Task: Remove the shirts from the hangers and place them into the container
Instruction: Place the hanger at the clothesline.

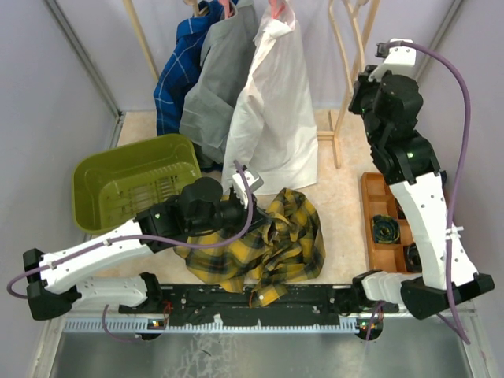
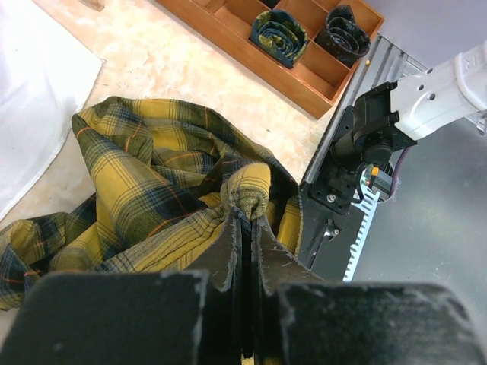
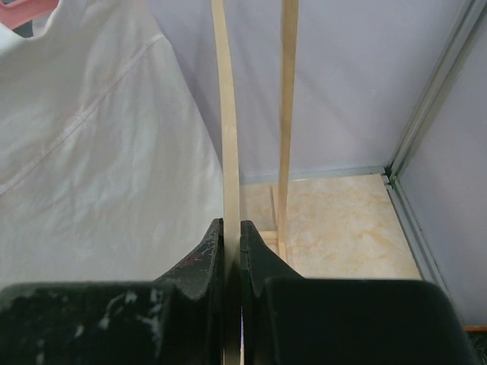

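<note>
The yellow-and-black plaid shirt lies crumpled on the table in front of the arm bases. My left gripper is shut on a raised fold of it. The olive-green container stands to the left, with no cloth in it. White, grey and blue checked shirts hang at the back; pink hangers show at their collars. My right gripper is raised at the back right, shut on a thin pale wooden slat beside the white shirt.
An orange divided tray of rolled-up dark cloths sits on the right by the right arm. Straight wooden rack poles rise at the back. Grey walls close in both sides.
</note>
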Robot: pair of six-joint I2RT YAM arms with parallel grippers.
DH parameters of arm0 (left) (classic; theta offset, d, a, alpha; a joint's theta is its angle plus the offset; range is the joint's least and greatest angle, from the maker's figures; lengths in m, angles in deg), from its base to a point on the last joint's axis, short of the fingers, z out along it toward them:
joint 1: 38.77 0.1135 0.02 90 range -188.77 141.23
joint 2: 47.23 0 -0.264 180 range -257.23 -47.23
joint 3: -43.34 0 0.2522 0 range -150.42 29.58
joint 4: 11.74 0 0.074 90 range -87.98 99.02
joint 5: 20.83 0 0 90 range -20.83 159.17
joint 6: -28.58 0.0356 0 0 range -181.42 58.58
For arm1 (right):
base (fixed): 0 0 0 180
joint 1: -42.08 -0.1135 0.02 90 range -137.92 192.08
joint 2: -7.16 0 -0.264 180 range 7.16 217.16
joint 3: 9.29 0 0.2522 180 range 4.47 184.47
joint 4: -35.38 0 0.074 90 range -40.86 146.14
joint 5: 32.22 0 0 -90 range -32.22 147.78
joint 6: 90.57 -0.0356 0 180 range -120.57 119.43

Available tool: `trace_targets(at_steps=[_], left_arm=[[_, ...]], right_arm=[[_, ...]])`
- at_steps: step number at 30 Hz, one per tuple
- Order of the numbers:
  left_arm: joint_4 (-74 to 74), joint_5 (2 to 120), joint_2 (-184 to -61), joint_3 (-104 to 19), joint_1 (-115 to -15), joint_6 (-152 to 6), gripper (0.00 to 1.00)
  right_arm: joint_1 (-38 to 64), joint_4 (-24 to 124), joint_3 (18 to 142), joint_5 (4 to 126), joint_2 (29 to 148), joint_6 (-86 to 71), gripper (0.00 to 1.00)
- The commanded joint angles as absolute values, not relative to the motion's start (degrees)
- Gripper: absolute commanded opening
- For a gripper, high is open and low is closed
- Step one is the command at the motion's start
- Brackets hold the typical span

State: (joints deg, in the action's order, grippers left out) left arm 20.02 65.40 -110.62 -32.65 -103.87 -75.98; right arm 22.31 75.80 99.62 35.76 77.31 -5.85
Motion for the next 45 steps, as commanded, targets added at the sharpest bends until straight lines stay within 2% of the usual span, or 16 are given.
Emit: trace_targets(at_steps=[1, 12, 20, 22, 25, 28, 30, 35, 41, 45], left_arm=[[19.3, 66.1, -108.8, -32.6, -103.5, -76.5, 0.01], [19.8, 66.6, -108.4, -32.8, -103.5, -76.3, 0.0], [20.5, 66.5, -108.3, -32.5, -103.5, -76.5, 0.0], [20.6, 66.5, -108.2, -32.6, -103.5, -76.6, 0.0], [20.7, 66.6, -108.1, -32.7, -103.5, -76.9, 0.01], [20.7, 66.9, -108.4, -32.9, -103.5, -76.8, 0.13], [20.6, 67.1, -108.8, -33.0, -103.5, -76.8, 0.24], [21.5, 67.4, -110.0, -33.8, -103.5, -77.1, 0.43], [23.4, 70.7, -111.4, -33.4, -103.5, -77.5, 0.82], [24.3, 71.0, -114.4, -33.4, -103.5, -76.8, 0.93]], right_arm=[[21.6, 74.1, 105.7, 34.4, 79.8, -3.6, 0.0], [21.7, 80.9, 115.7, 32.4, 87.8, 0.0, 0.0], [21.7, 81.2, 114.3, 32.2, 87.9, 0.1, 0.02], [21.7, 82.1, 115.4, 32.3, 87.6, 0.2, 0.12], [21.7, 80.4, 115.9, 32.6, 85.3, 1.8, 0.39], [21.7, 80.0, 113.9, 32.7, 81.7, 3.1, 0.61], [21.7, 79.4, 110.9, 33.1, 78.6, 2.8, 0.68], [21.7, 74.3, 97.7, 33.6, 66.8, 2.6, 0.76], [21.8, 70.0, 80.1, 42.1, 51.5, -2.2, 0.8], [21.7, 73.3, 68.4, 49.4, 45.2, -10.1, 0.85]])
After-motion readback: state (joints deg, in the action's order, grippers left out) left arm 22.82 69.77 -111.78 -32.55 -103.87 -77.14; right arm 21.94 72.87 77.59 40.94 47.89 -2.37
